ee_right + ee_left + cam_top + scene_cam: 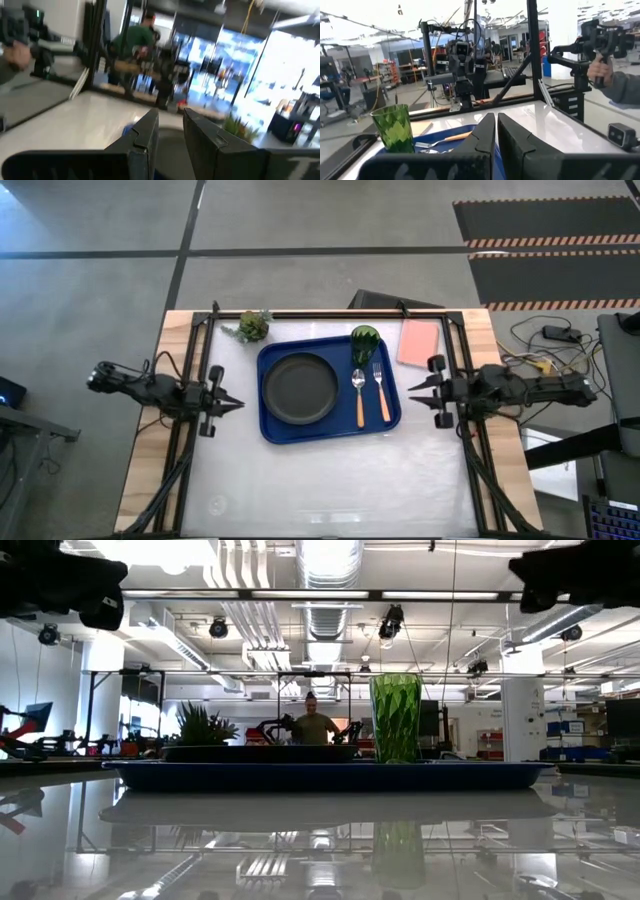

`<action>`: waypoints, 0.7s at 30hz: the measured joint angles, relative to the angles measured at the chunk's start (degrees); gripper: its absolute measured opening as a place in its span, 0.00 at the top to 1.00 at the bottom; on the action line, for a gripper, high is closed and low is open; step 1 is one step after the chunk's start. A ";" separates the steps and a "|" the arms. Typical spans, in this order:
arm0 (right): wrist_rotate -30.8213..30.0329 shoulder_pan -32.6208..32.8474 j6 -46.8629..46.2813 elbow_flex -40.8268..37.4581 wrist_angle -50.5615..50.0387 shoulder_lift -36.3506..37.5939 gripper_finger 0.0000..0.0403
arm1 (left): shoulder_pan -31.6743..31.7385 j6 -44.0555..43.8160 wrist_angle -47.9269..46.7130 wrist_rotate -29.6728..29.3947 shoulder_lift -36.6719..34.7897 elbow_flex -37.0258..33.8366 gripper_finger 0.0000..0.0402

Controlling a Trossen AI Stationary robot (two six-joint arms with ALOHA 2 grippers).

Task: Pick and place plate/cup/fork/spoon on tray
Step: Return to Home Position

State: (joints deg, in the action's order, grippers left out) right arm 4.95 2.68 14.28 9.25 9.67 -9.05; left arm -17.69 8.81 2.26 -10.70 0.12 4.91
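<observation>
Above table, high view: plate point(300, 388), cup point(364, 343), spoon point(359, 394) and fork point(380, 391) all lay on tray point(329, 428); left gripper point(233, 404) and right gripper point(413, 393) hung beside it.
Low view: cup stood upright near the tray's edge.
Left wrist: fingers nearly together, empty.
Right wrist: fingers slightly apart, empty.
Risk: a stray arm sweep could tip the cup.

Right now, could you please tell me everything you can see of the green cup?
The cup is a small translucent green tumbler, seemingly glass, with faceted sides. It stands upright and appears empty, in the far right corner of the blue tray, just beyond the spoon and fork. Only the tray touches it; neither gripper is near.
</observation>
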 joint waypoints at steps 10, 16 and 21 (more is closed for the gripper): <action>3.37 -0.48 4.85 -2.30 -6.12 8.83 0.80 | 0.00 5.25 5.09 3.45 0.19 -4.41 1.00; 4.04 -0.48 6.84 -5.11 -4.60 8.98 0.80 | 0.00 6.55 4.49 8.81 0.61 -4.44 1.00; 4.25 -0.48 5.45 -8.55 -3.42 9.04 0.80 | 0.00 6.59 4.81 8.67 0.63 -4.46 1.00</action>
State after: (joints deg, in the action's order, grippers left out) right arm 9.20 2.20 19.74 0.70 6.25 -0.01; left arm -17.69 15.40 7.07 -2.03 0.75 0.45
